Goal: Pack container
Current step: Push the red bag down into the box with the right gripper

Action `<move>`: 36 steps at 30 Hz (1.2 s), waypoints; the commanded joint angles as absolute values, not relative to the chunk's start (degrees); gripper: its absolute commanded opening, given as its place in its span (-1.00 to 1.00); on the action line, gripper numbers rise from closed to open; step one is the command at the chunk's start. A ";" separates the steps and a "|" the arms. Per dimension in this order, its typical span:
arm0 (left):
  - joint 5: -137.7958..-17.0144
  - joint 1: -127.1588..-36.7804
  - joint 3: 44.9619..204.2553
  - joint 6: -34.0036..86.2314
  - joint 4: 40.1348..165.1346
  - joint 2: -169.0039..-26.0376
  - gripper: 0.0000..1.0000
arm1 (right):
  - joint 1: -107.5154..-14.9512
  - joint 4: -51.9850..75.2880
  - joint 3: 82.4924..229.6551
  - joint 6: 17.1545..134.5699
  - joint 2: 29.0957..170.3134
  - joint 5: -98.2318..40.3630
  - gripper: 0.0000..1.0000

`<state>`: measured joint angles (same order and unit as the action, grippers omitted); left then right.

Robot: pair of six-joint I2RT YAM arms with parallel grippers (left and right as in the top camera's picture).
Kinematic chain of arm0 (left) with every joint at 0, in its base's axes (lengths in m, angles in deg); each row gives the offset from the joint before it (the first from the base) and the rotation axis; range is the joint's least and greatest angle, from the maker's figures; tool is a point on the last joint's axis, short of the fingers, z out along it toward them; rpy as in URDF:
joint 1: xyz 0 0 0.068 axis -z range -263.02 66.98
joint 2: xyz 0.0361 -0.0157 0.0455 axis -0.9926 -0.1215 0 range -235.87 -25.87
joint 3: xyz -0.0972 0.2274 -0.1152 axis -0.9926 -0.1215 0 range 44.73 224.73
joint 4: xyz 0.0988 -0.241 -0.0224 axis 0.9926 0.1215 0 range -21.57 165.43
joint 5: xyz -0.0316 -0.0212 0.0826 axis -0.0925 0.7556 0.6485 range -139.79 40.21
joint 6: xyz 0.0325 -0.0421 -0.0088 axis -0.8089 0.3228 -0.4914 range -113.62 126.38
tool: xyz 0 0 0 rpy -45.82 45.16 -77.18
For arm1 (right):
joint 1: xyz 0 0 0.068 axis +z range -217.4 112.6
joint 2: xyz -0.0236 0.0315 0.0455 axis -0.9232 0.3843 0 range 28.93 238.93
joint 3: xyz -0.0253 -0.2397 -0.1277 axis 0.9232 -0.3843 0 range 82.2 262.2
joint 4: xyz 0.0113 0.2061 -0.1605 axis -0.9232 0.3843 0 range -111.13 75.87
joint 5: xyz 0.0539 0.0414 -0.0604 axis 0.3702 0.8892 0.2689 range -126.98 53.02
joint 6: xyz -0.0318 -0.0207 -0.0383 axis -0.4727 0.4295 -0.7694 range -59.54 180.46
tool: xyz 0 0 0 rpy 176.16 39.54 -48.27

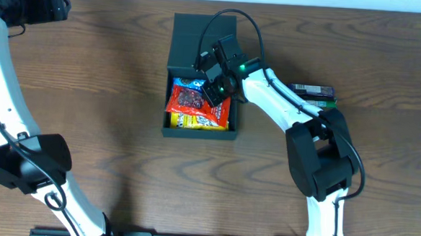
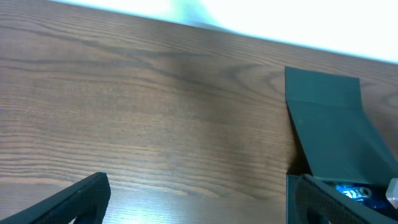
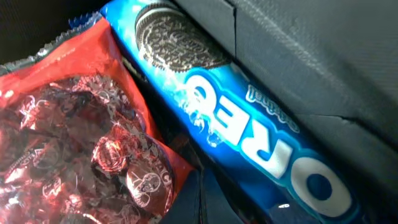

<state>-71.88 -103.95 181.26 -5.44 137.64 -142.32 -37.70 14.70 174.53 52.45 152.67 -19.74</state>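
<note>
The container (image 1: 199,133) is a black box in the table's middle, its flap lid (image 1: 200,38) open toward the far side. Inside lie a blue Oreo packet (image 1: 185,83), a red packet (image 1: 188,99) and a yellow packet (image 1: 196,120). My right gripper (image 1: 216,88) is down inside the box, shut with nothing between its fingers. In the right wrist view its tips (image 3: 249,199) rest between the Oreo packet (image 3: 249,118) and the red packet (image 3: 81,143). My left gripper (image 1: 52,3) hangs open at the far left; the left wrist view shows the lid (image 2: 329,118) beside its right finger (image 2: 329,202).
A dark packet (image 1: 313,89) and a green one (image 1: 321,102) lie on the wood table to the right of the box, beside the right arm. The left arm's base stands at the front left.
</note>
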 commanded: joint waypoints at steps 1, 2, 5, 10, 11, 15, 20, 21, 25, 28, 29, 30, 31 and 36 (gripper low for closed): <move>-71.63 -103.95 180.85 -5.22 137.77 -140.92 0.91 | -36.94 16.69 175.52 51.60 153.53 -17.82 -0.98; -71.63 -103.95 180.85 -5.22 137.77 -140.92 0.91 | -36.76 17.10 175.87 51.60 153.33 -17.82 -0.98; -71.63 -103.95 180.85 -5.22 137.77 -140.92 0.91 | -36.13 17.87 177.48 51.51 152.85 -17.84 -0.98; -71.48 -103.95 180.85 -5.22 137.75 -140.92 0.92 | -35.34 20.80 181.79 48.72 152.46 -17.82 -0.98; -71.13 -103.95 180.85 -5.22 137.75 -140.92 0.91 | -35.10 21.80 182.71 47.86 152.46 -17.80 -0.98; -70.13 -103.95 180.85 -5.22 137.75 -140.92 0.91 | -34.14 25.15 184.17 44.89 152.46 -17.01 -0.98; -70.15 -103.95 180.85 -5.22 137.27 -140.92 0.91 | -33.27 27.92 184.15 44.48 152.48 -17.03 -0.98; -70.15 -103.95 180.85 -5.22 137.09 -140.92 0.91 | -33.16 28.21 184.15 44.48 152.48 -17.01 -0.98; -70.15 -103.95 180.85 -5.22 136.83 -140.92 0.91 | -32.79 30.42 184.15 43.86 152.48 -17.03 -0.98; -70.15 -103.95 180.85 -5.22 136.74 -140.92 0.91 | -32.48 32.08 184.13 43.65 152.48 -17.51 -0.99; -70.15 -103.95 180.85 -5.22 136.74 -140.92 0.91 | -32.44 32.47 184.13 43.65 152.48 -17.69 -0.98; -70.15 -103.95 180.85 -5.22 136.74 -140.92 0.91 | -32.44 32.75 184.13 43.65 152.50 -17.67 -0.98; -70.15 -103.95 180.85 -5.22 136.74 -140.92 0.91 | -32.44 33.04 184.08 43.65 152.50 -17.67 -0.98; -70.17 -103.95 180.85 -5.20 136.76 -140.92 0.91 | -32.44 34.61 183.47 43.58 152.81 -17.67 -0.98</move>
<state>-70.56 -103.95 181.26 -5.44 136.94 -142.32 -32.98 34.18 183.41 44.72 152.67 -17.67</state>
